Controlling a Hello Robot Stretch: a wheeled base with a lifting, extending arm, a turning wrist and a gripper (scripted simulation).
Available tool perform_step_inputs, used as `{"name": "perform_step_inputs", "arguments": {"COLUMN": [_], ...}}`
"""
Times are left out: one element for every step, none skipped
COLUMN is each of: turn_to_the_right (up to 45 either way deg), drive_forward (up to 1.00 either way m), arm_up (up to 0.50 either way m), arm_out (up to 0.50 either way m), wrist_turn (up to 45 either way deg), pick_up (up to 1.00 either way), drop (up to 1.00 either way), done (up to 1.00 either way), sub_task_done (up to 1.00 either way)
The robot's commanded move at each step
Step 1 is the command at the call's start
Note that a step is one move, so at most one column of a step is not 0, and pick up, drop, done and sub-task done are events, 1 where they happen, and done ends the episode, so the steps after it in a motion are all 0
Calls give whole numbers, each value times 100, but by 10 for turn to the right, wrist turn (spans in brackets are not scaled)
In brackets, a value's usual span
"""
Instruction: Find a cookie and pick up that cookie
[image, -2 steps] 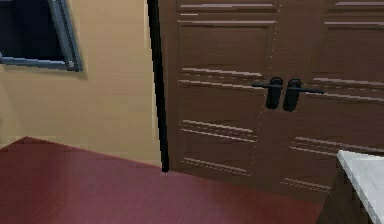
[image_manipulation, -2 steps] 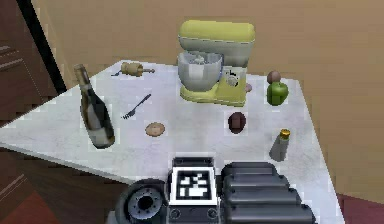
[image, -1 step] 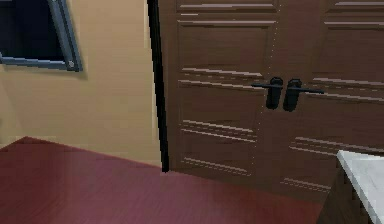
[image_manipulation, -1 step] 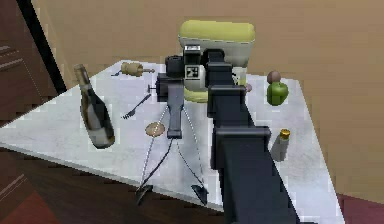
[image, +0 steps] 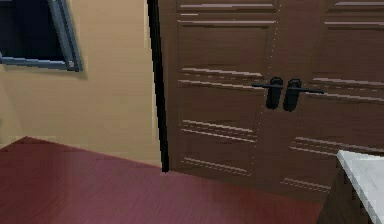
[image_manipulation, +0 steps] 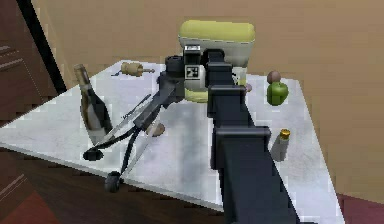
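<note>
Gripper (image_manipulation: 105, 165) first: it reaches out low over the white table (image_manipulation: 60, 125), slanting past a dark bottle (image_manipulation: 88, 100). Whether it grasps anything I cannot tell, for a small brown lump (image_manipulation: 155, 128) lies on the tabletop right by it. That lump may be the cookie, though it is too small to be sure. So the finding looks about done to me. The picking up is not, since nothing hangs clear of the table. A green apple (image_manipulation: 277, 93) sits well apart, on the other side of my arm (image_manipulation: 240, 150).
</note>
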Motion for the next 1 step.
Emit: {"name": "perform_step_inputs", "arguments": {"turn_to_the_right": [0], "drive_forward": [0], "arm_up": [0], "arm_out": [0], "wrist_turn": [450], "pick_up": [0], "drop": [0], "done": [0], "sub_task_done": [0]}}
